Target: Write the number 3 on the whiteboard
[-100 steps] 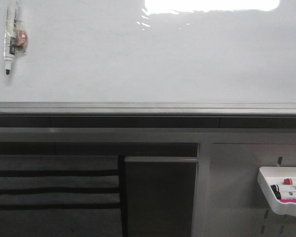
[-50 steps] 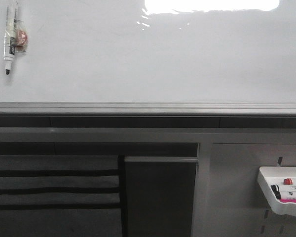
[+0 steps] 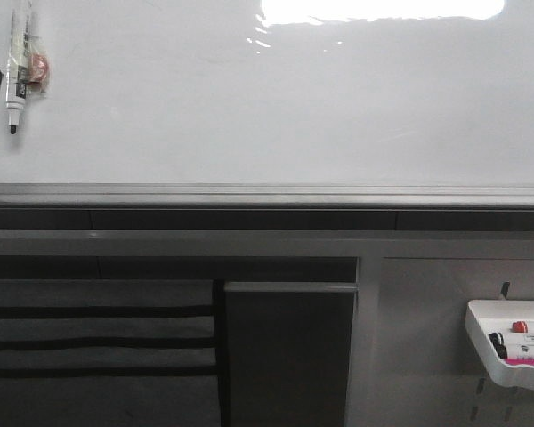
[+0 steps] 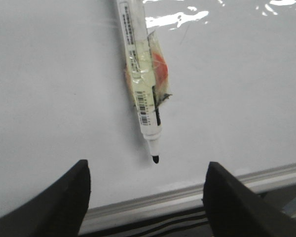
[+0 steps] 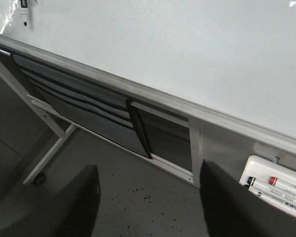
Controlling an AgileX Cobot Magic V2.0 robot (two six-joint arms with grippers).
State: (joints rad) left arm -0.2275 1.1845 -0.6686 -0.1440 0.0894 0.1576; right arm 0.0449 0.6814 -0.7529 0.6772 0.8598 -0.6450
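where the whiteboard [image 4: 64,89] holds a marker [image 4: 140,84], left gripper [image 4: 148,197] spread wide

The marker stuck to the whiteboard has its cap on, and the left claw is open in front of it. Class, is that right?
Not quite. The marker on the whiteboard is uncapped: the left wrist view shows its bare black tip. The rest holds: the left claw is open in front of it, holding nothing.

Front and wrist views facing whiteboard [image 3: 294,107]
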